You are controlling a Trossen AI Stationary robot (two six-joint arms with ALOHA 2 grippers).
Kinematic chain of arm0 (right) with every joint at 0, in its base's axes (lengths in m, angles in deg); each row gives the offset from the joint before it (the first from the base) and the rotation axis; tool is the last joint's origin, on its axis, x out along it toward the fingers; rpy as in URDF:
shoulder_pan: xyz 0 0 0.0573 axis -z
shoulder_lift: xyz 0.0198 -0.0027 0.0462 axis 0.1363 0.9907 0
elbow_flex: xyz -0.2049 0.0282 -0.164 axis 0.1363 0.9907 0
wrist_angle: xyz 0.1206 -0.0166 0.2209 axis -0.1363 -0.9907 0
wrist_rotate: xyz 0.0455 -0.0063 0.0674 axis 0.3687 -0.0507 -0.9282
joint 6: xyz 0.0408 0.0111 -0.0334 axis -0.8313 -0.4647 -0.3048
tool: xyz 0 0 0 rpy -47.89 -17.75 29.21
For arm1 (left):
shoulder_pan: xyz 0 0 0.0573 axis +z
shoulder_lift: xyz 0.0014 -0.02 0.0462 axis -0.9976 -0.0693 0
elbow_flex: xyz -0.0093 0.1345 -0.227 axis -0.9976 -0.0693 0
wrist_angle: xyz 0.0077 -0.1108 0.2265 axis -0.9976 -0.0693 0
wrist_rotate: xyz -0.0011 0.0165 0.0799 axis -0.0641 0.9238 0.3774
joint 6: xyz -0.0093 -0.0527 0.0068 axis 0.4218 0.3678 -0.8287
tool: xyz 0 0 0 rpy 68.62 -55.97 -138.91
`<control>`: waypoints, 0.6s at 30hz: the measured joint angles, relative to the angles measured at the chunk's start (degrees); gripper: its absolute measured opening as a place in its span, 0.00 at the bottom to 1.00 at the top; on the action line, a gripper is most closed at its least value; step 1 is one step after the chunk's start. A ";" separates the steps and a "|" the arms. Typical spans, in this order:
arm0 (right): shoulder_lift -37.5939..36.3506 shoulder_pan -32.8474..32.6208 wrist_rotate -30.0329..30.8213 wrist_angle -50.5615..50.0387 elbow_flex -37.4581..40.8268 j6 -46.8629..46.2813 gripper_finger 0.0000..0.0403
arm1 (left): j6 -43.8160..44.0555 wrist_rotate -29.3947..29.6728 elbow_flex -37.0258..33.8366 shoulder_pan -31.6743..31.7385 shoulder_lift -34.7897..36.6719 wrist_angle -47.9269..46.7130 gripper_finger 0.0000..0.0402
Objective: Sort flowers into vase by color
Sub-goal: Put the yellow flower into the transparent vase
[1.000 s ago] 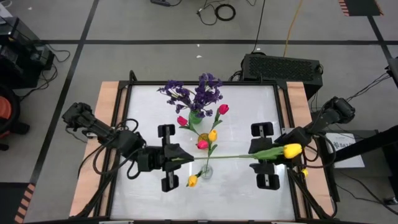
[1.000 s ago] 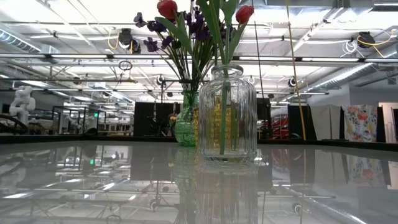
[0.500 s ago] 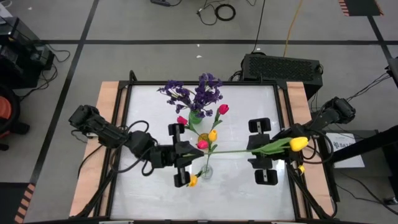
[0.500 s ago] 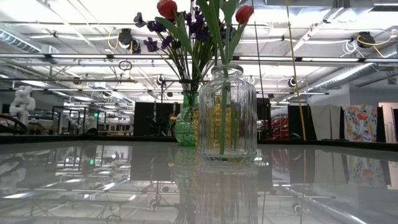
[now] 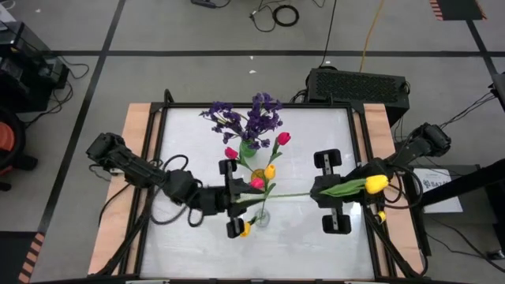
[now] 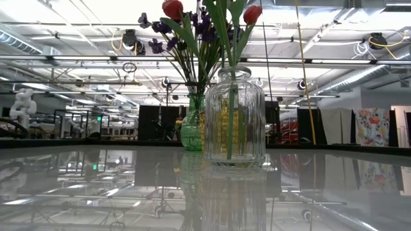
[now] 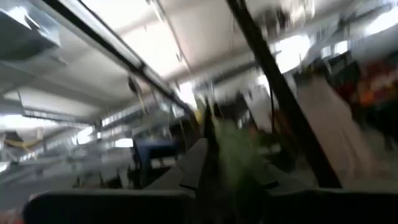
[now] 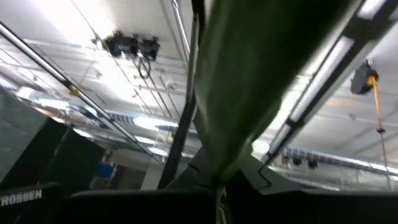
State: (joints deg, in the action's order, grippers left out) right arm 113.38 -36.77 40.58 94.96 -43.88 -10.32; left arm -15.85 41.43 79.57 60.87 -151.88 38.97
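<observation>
A yellow tulip lies level above the table, its head (image 5: 376, 184) at the right and its green stem (image 5: 288, 194) running left. My left gripper (image 5: 239, 198) is letting go of the stem's lower end, just above the clear vase (image 5: 260, 217). My right gripper (image 5: 319, 191) is shut on the stem near the leaves. The clear vase (image 6: 233, 115) holds yellow tulips (image 5: 269, 171). The green vase (image 5: 248, 150) behind it holds purple sprigs (image 5: 254, 118), and the amber vase holds red tulips (image 5: 282, 138). Neither gripper shows in the low view. My left gripper is letting go of the tulip's stem near its lower end (image 7: 231, 163), its two fingers parting, coming level from the table's left, along the stem. The stem is clear of the table. My right gripper pinches the stem just below the leaves (image 8: 219, 186), coming level from the table's right. A broad green leaf (image 8: 249, 93) sticks out past the fingers.
A pink tulip head (image 5: 256, 183) and a yellow one (image 5: 244, 229) lean out beside the clear vase. The table's wooden side rails (image 5: 136, 158) frame the white top. A black box (image 5: 359, 83) stands behind the far edge.
My left gripper has gone toward the table's right, up to the clear vase, with the stem's lower end. My right gripper has shifted a little toward the left and far edge. The tulip stays level and clear of the table.
</observation>
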 joint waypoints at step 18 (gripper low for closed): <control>-16.68 -7.92 18.38 -40.17 -0.13 -13.11 0.01 | 15.79 46.91 0.02 -19.19 9.02 -40.78 0.78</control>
State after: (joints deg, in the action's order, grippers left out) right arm 96.71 -44.68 58.96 54.79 -44.01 -23.43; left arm -0.06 88.34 79.59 41.68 -142.86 -1.82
